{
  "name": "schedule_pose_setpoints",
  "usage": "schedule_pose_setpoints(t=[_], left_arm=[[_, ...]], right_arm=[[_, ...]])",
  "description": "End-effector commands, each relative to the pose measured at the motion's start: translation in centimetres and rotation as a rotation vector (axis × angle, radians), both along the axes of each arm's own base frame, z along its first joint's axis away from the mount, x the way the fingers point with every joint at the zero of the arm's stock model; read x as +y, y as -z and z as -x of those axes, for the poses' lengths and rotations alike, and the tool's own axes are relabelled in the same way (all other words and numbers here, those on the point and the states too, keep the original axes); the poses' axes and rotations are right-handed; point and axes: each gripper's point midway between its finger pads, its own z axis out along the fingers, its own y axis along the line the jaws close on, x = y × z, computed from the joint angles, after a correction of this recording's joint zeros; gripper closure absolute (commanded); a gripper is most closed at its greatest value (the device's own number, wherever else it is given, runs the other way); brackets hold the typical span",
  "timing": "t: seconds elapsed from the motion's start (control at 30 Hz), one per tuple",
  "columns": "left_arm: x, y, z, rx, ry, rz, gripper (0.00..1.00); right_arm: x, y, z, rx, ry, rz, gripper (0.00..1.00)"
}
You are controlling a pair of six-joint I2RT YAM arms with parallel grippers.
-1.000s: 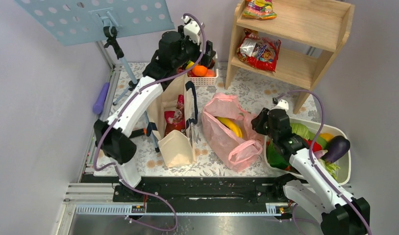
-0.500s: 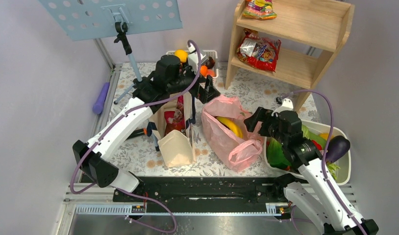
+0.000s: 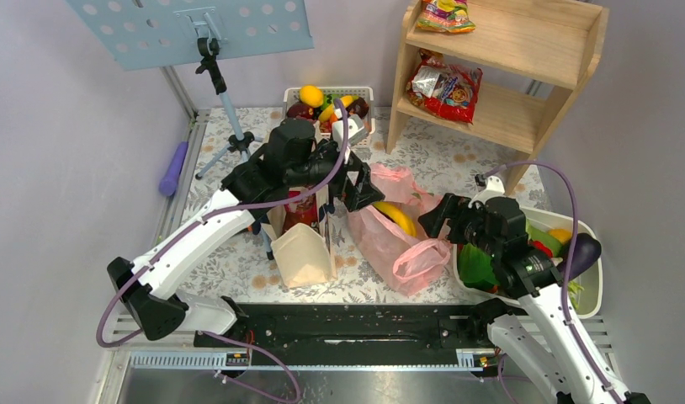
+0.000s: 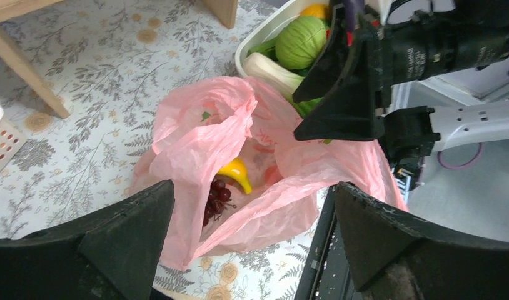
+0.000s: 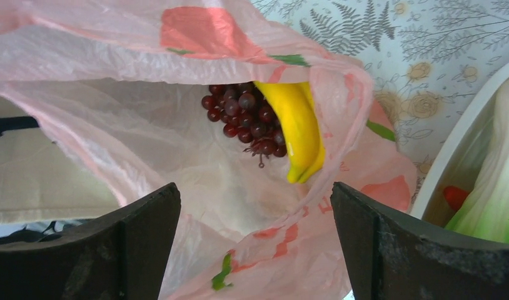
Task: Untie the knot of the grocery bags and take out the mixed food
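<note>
Top external view: the pink grocery bag [image 3: 379, 248] is seen lying on the floral surface [image 3: 457, 160], between the beige canvas tote [image 3: 305, 248] and the white tub [image 3: 596, 295]. Its mouth is spread open, and one handle loop [image 3: 419, 257] is draped toward the near edge. A yellow banana [image 3: 395, 217] is visible inside. From the right wrist the banana is shown lying against a bunch of dark red grapes [image 5: 244, 117], both resting within the pink plastic.

The left gripper [image 3: 362, 187] is held above the bag's far end. Its jaws are spread wide with nothing between them, and the open bag is framed between its two fingers in the left wrist view. The right gripper [image 3: 436, 217] is positioned at the bag's right side, just beside the tub. Its jaws are likewise set wide apart and empty, and it is pointed into the bag's mouth.

The tub is filled with vegetables [image 3: 478, 265]. A white basket [image 3: 366, 91] of fruit [image 3: 312, 94] is placed at the far edge of the surface. Snack packets [image 3: 447, 88] are stacked on the wooden shelf [image 3: 524, 34] at the far right. A music stand [image 3: 188, 29] is set at the far left.
</note>
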Motion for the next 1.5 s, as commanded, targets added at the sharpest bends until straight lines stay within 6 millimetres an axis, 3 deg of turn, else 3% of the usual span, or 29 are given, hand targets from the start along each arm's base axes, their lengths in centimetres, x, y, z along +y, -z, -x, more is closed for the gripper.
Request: schedule_pose_setpoints(t=[0.0, 0.1, 0.27, 0.5, 0.63, 0.8, 0.87, 0.97, 1.17, 1.33, 1.47], left_arm=[[1.1, 0.8, -1.6, -0.091, -0.103, -0.058, 0.01], [1.9, 2.2, -3.3, -0.110, -0.205, -0.116, 0.04], [1.1, 3.0, -2.4, -0.084, -0.138, -0.110, 0.42], [0.7, 4.3, -1.7, -0.034, -0.150, -0.108, 0.66], [0.7, 4.3, -1.4, -0.029, -0.154, -0.106, 0.84], [0.7, 4.7, -1.3, -0.027, -0.167, -0.112, 0.97], [0.6, 4.8, -1.3, -0.028, -0.175, -0.116, 0.99], [0.9, 5.0, -1.7, -0.026, -0.215, -0.118, 1.00], [1.2, 4.9, -1.9, 0.004, -0.265, -0.098, 1.00], [1.5, 5.2, -1.4, 0.031, -0.264, -0.106, 1.00], [3.0, 7.3, -0.7, 0.048, -0.290, -0.141, 1.00]], right_arm=[[1.1, -3.7, 0.7, -0.063, -0.075, -0.055, 0.05], [1.5, -4.8, 1.0, -0.086, -0.108, -0.064, 0.11], [2.1, -5.5, 0.7, -0.090, -0.140, -0.062, 0.18], [4.4, -6.3, -0.5, -0.105, -0.209, -0.084, 0.31], [6.2, -5.2, -1.7, -0.092, -0.228, -0.043, 0.35], [7.7, -2.5, -3.9, -0.099, -0.214, 0.019, 0.37], [8.2, -1.0, -3.9, -0.067, -0.229, 0.040, 0.38], [8.9, 1.1, -2.5, -0.025, -0.251, 0.054, 0.35], [9.0, 8.4, 3.3, 0.147, -0.289, 0.060, 0.16], [8.5, 12.5, 7.2, 0.268, -0.263, 0.086, 0.16], [7.1, 14.9, 9.3, 0.343, -0.238, 0.185, 0.16]])
